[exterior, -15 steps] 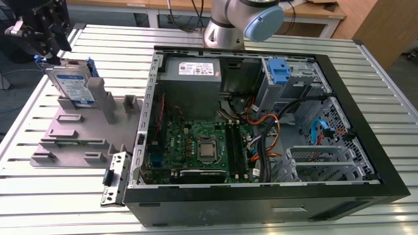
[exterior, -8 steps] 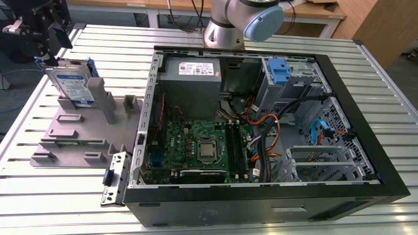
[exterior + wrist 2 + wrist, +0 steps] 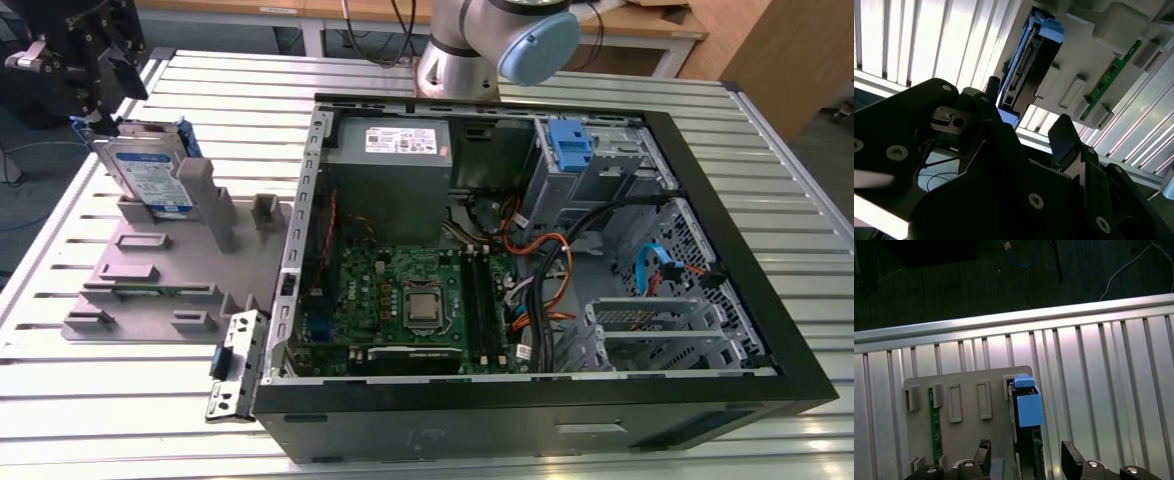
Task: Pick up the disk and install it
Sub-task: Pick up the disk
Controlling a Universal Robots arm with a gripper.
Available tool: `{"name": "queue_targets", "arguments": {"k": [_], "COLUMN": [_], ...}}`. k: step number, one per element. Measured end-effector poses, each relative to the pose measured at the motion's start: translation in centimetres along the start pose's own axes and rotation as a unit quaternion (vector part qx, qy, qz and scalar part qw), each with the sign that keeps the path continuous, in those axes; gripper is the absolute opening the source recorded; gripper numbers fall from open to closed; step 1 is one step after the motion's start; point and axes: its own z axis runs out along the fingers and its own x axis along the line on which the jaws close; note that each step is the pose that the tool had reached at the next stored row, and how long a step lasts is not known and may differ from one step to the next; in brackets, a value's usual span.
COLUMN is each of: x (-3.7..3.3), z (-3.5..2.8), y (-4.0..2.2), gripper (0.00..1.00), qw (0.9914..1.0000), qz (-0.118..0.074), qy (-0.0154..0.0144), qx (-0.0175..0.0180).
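The disk point(image 3: 147, 172) stands on edge in a slot of the grey holder plate point(image 3: 160, 275) at the exterior view's left. It is silver with a white-and-blue label and blue side rails. My gripper point(image 3: 94, 108) hangs just above its top end, open and holding nothing. In the first wrist view the two black fingers point(image 3: 983, 452) sit apart, one on each side of the line of the disk point(image 3: 1026, 407), without touching it. In the second wrist view the disk point(image 3: 1029, 55) lies beyond the open gripper point(image 3: 1026, 112).
An open black computer case point(image 3: 747, 300) lies beside the holder, with a motherboard point(image 3: 400, 290), a grey power-supply box point(image 3: 394, 150) and a blue latch piece point(image 3: 571, 145). A green memory stick point(image 3: 932, 415) sits in the holder plate point(image 3: 969, 385). The slatted metal table point(image 3: 107, 400) ends near the holder.
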Motion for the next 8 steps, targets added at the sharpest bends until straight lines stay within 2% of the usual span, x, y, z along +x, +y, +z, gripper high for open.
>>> {"name": "queue_targets", "arguments": {"k": [8], "x": [0.00], "z": [0.14], "y": [-0.01], "gripper": [0.66], "qw": [1.00000], "qz": [0.000], "qy": [-0.0001], "qx": [0.0002]}}
